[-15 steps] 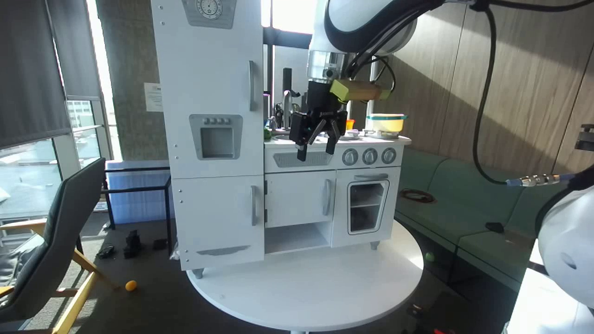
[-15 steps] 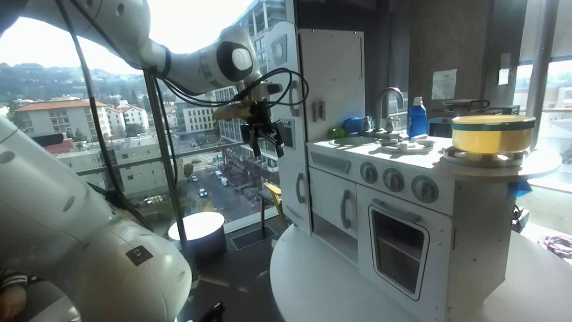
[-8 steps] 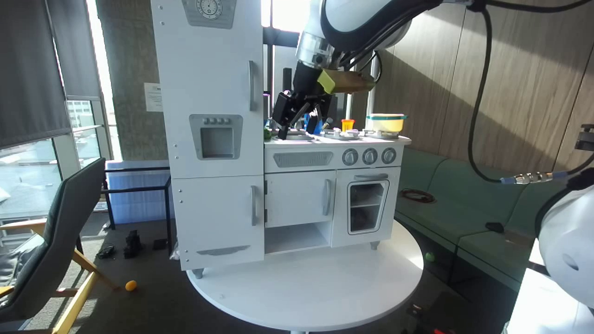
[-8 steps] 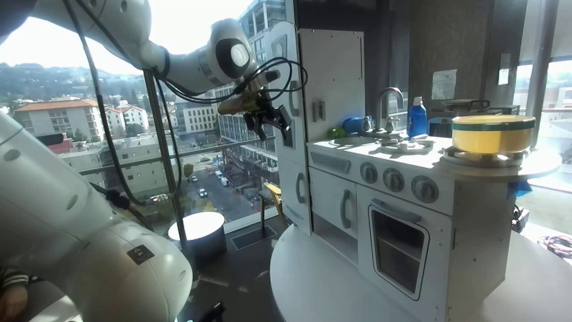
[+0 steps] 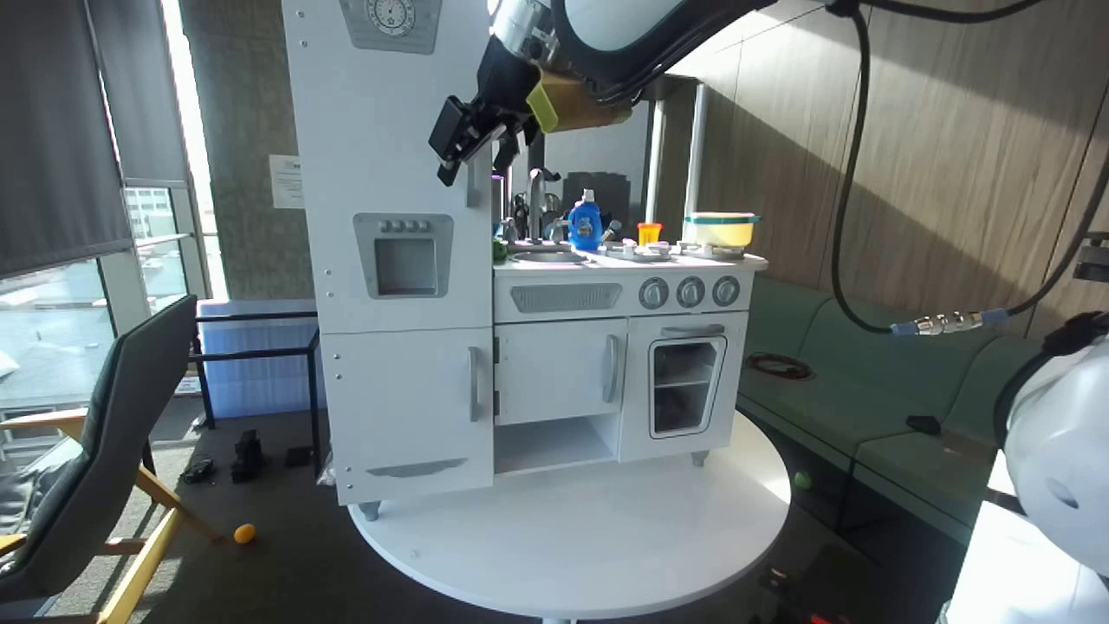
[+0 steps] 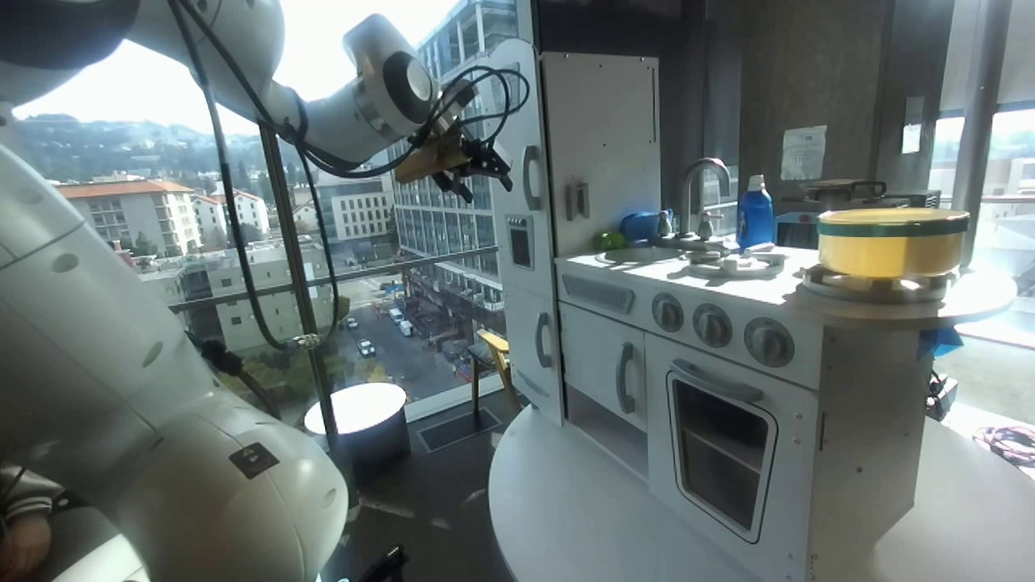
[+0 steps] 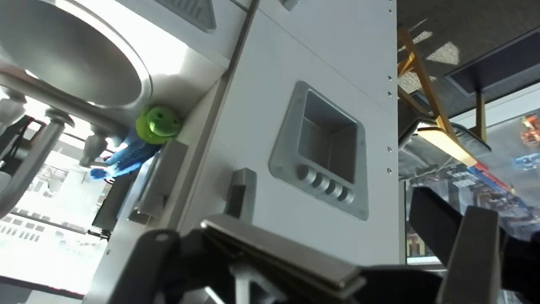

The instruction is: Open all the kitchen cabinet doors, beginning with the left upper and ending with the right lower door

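Note:
The left upper door, tall and white with a grey dispenser inset, lies flush in its frame. In an exterior view my gripper overlaps its grey handle; elsewhere the gripper appears just short of the handle. Fingers are spread wide with nothing between them. In the wrist view the gripper faces the door, and its body hides part of the handle. The lower left door, middle door and windowed right lower door are all closed.
A round white table carries the toy kitchen. On its counter are a faucet, a blue bottle and a yellow pot. A chair stands beside the fridge side, a green bench opposite.
My gripper has risen and moved from in front of the counter across to the left upper door's handle, tilting as it went. Its fingers stay spread. No door has moved.

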Controlling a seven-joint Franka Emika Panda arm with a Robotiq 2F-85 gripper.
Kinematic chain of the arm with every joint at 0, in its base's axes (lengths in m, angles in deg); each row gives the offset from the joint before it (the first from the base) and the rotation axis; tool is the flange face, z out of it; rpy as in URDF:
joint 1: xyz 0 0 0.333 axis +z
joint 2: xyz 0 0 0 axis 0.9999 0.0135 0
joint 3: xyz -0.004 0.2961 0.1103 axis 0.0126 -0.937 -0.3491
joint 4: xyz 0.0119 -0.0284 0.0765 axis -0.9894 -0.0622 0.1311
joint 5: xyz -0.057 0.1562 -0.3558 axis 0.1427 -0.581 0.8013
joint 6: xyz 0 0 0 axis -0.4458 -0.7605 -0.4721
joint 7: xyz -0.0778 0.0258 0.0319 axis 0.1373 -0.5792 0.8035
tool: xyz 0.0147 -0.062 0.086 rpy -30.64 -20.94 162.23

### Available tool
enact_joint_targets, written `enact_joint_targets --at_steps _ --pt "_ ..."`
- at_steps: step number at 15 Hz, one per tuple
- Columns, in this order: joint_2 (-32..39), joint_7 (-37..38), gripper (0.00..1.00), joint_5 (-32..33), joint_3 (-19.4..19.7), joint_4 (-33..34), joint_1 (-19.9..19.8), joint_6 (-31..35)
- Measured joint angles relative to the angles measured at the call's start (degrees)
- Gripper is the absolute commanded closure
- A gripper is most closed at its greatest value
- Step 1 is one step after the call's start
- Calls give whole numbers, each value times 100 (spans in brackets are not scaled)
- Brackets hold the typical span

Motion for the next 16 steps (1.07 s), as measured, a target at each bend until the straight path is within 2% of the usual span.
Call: enact_joint_targets --at_steps 3,7,13,16 --pt "430 261 0 595 -181 433 -128 278" --pt "909 744 0 1534 -264 937 -361 249" --pt "1144 750 0 1595 -250 1293 -131 -523" --pt "1174 900 0 1690 -266 1458 -38 -1275"
